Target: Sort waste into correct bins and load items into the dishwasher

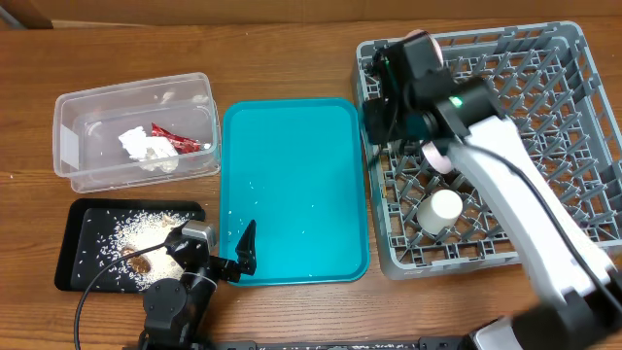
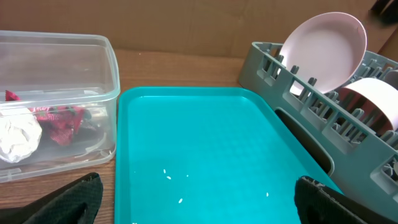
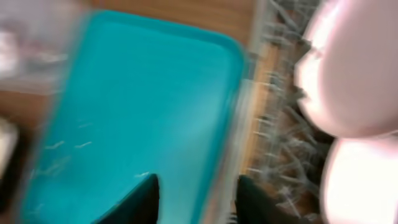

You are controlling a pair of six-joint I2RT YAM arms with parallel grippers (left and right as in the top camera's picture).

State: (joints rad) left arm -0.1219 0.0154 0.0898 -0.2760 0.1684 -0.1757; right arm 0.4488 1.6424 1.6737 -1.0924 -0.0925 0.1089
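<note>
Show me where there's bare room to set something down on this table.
The teal tray, between the clear tub and the grey rack, is bare except for a few rice grains. The rack's right half has open pegs. Crowded: the rack's left side with dishes and the right gripper, and the rice-covered black tray.

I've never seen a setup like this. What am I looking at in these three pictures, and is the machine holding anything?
These are two robot arms at a wooden table. One picture looks down from above; the other two come from small cameras on each arm's wrist.

The left end effector hovers open at the near edge of a teal tray that carries only a few rice grains. The right end effector is open above the edge of the grey dish rack; its picture is blurred. Neither holds anything.

The rack holds a plate, a bowl and a small cup. A clear tub contains a napkin and a red wrapper; a black tray holds rice and scraps.
</note>
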